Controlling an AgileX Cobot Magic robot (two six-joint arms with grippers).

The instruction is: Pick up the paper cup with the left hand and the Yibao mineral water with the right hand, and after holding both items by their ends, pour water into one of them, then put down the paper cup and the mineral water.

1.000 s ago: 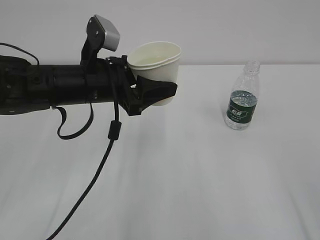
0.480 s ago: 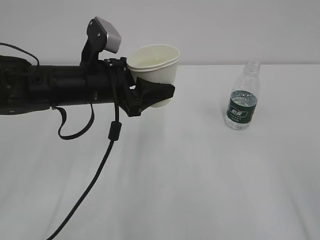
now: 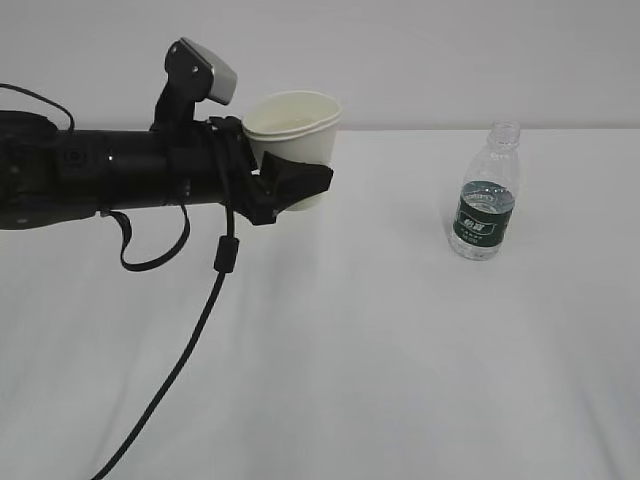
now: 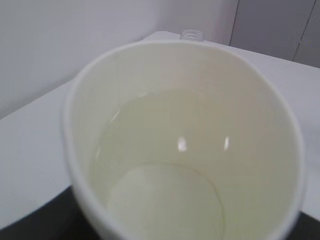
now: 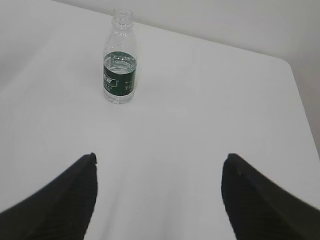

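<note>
On the left of the exterior view, the left hand [image 3: 290, 185] reaches in level from the left edge, a long black arm with a small silver-grey box module [image 3: 205, 72] standing up on top and a black cable [image 3: 200, 320] looping beneath it and trailing down toward the near edge. Its jaws are clamped on the paper cup [image 3: 293, 135], gripping it low on the sides and holding it in the air above the white counter [image 3: 380, 350], upright with a slight tilt. The left wrist view looks straight down into the cup [image 4: 185, 135]: the water [image 4: 165, 180] lies in its bottom, clear, with two small glints on the surface. Well apart to the right, the Yibao mineral water [image 3: 485, 192] stands upright on the counter, capless, green label facing the camera, with nothing touching it. The right hand [image 5: 159, 195] shows only in the right wrist view, as two dark fingers [image 5: 65, 200] at the bottom edge, spread wide and holding nothing, with the bottle [image 5: 120, 57] well beyond them on the far left.
</note>
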